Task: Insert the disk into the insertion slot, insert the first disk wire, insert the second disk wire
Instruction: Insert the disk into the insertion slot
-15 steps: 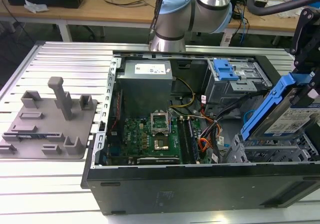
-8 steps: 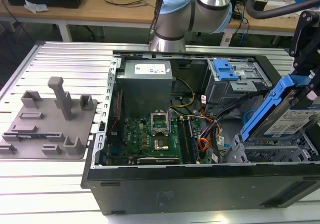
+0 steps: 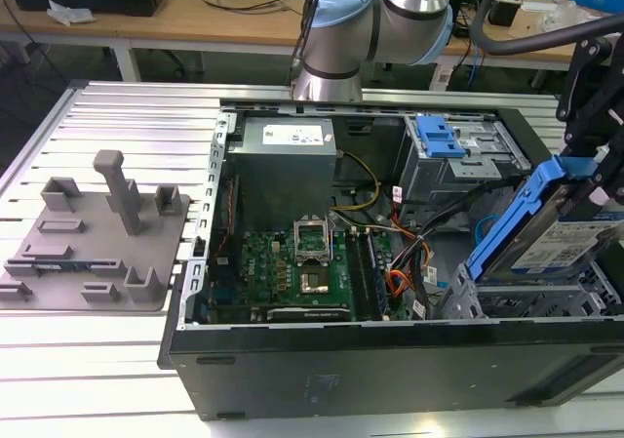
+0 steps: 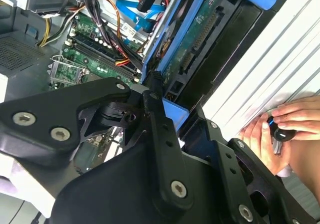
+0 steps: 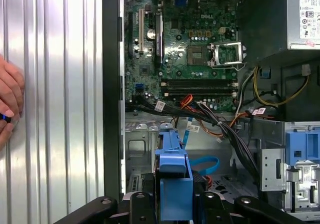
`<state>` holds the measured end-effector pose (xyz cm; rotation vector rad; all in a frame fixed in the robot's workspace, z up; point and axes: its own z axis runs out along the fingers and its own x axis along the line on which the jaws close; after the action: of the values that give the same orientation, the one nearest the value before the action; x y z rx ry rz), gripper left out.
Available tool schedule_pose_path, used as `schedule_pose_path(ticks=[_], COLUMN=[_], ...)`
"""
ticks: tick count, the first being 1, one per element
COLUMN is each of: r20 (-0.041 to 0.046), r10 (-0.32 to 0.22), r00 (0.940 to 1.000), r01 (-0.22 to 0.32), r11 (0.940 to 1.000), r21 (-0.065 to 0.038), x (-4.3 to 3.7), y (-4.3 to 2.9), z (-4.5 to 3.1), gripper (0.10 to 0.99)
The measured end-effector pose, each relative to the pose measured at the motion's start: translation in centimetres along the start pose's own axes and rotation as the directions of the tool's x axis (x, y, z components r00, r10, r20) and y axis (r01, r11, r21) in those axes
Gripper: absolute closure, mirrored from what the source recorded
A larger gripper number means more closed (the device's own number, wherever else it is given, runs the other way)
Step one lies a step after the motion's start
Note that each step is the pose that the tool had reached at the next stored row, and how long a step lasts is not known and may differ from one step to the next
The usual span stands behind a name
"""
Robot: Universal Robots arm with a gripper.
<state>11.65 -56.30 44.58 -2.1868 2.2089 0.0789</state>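
Pincer (image 5: 172, 205) clenched on the disk (image 3: 564, 241), disk tilted steeply, its lower end at the insertion slot (image 3: 531, 303)

In the exterior view, one open computer case (image 3: 390, 360) lies on one table (image 3: 127, 116). Inside it are one motherboard (image 3: 292, 272), one power supply (image 3: 283, 165), one disk (image 3: 556, 233) at three o'clock and one blue latch (image 3: 437, 136) at one o'clock. One grey fixture plate (image 3: 97, 233) stands at nine o'clock. There is one end effector (image 5: 173, 204).

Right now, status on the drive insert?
Gripper shut on drive. Drive tilted over cage, not seated. Cables beside cage; a hand on the table.
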Motion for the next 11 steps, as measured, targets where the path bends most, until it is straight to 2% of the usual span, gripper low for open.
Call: schedule_pose_path(ticks=[6,9,10,11], r20=[-0.0001,-0.0027,-0.0035,-0.0036], r10=[0.001,0.005,0.006,0.006], r00=[1.0000,1.0000,1.0000,1.0000], r01=[-0.001,-0.005,-0.006,-0.006], r11=[1.0000,0.9996,0.9995,0.9995], r21=[-0.007,-0.027,-0.032,-0.032], x=[0.00,-0.01,-0.01,0.00], y=[-0.07,-0.23,-0.24,-0.27], z=[0.05,-0.15,-0.15,-0.06], gripper=[0.722,0.722,0.722,0.722])
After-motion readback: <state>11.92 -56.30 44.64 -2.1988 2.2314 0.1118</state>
